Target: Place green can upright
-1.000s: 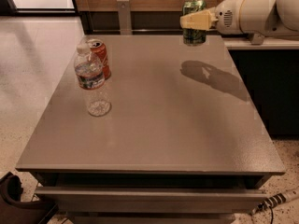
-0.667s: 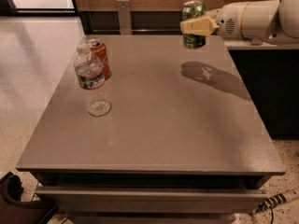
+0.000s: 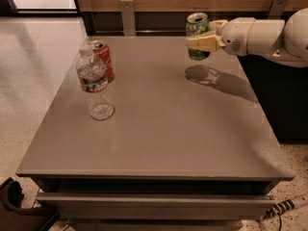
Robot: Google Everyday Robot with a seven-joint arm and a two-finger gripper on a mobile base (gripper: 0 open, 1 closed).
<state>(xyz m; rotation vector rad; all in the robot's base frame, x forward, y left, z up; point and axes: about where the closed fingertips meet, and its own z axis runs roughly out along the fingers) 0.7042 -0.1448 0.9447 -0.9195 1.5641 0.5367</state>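
The gripper (image 3: 201, 42) was above the far right part of the table (image 3: 168, 134), at the end of a white arm (image 3: 262, 35) that came in from the right side of the table. Its cream fingers (image 3: 206, 43) were closed around the green can (image 3: 197, 29), one finger crossing the front of the can at its middle height. The can stood upright in this grasp, with its silver top facing up and rising over the fingers, and its lower part showing under them. The can was not touching the table. It hung in the air over the table's far right area, and a dark shadow (image 3: 211, 76) of the can and the gripper lay on the table surface a little nearer than the can.

On the left part of the table stood a water bottle (image 3: 94, 85), upright and with little water in it. A red-orange soda can (image 3: 104, 59) stood upright just behind the bottle, toward the far edge of the table, partly hidden by it.
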